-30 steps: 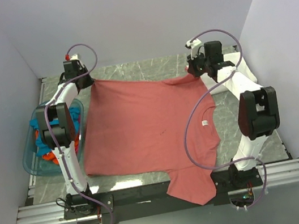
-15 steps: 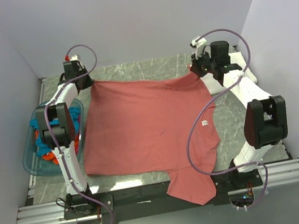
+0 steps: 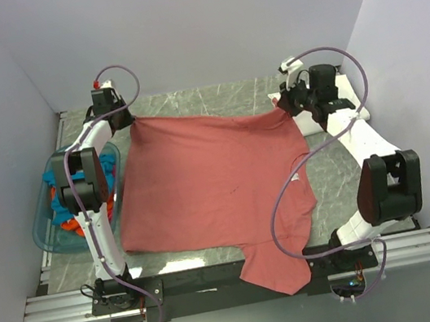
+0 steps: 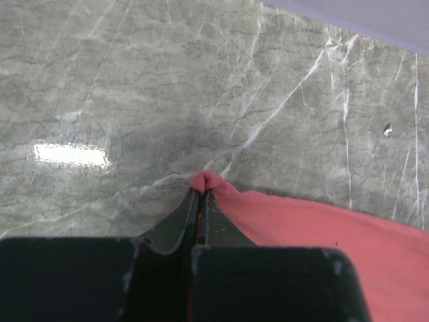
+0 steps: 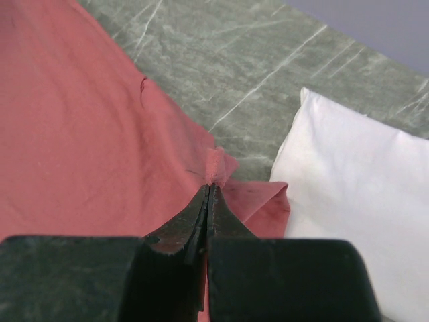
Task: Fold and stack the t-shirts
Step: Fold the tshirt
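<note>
From above, the dusty-red t-shirt (image 3: pixel 211 186) lies spread on the table (image 3: pixel 213 99) with its far edge lifted, its neck label toward the right arm and its hem toward the left. Its long axis therefore runs side to side, and one sleeve hangs over the table's near edge. The left end effector (image 3: pixel 127 119) sits at the shirt's far-left corner and the right end effector (image 3: pixel 280 103) at its far-right corner, so the whole garment stretches from both toward the arm bases. A basket (image 3: pixel 45 231) left of the shirt holds teal and orange t-shirts (image 3: pixel 65 211). In the left wrist view, the left end effector (image 4: pixel 201 191) is clenched on a small peak of red cloth, with bare table beyond it. In the right wrist view, the right end effector (image 5: pixel 210 188) pinches a raised tuck at the shirt's edge, and a folded white t-shirt (image 5: pixel 348 201) lies just beside that edge. Each arm is nearest its own corner, so I judge that folding this far edge means carrying it toward the bases.
</note>
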Motion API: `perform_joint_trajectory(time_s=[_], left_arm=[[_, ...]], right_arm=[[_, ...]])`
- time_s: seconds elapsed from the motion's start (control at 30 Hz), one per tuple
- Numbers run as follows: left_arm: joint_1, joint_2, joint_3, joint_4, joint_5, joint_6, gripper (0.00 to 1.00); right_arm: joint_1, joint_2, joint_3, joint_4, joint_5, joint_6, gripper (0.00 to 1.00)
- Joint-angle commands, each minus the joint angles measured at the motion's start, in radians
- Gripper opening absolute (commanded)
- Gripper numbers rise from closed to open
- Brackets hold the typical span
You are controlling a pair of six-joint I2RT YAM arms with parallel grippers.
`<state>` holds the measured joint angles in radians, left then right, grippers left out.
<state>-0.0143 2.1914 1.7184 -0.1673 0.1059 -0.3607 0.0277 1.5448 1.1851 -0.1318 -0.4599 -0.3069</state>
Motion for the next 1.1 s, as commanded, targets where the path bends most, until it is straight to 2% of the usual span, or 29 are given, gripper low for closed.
perform_joint_trajectory(time_s=[0.0,1.07], left_arm=[[0.008,0.011,-0.013,0.048,-0.005,0.009,0.00],[0.008,-0.108,-0.183,0.160,0.026,0.071,0.01]], right_arm=[[-0.014,-0.069,-0.018,0.043,-0.026,0.009,0.00],[-0.022,-0.256,-0.206,0.023,-0.085,-0.008,0.00]])
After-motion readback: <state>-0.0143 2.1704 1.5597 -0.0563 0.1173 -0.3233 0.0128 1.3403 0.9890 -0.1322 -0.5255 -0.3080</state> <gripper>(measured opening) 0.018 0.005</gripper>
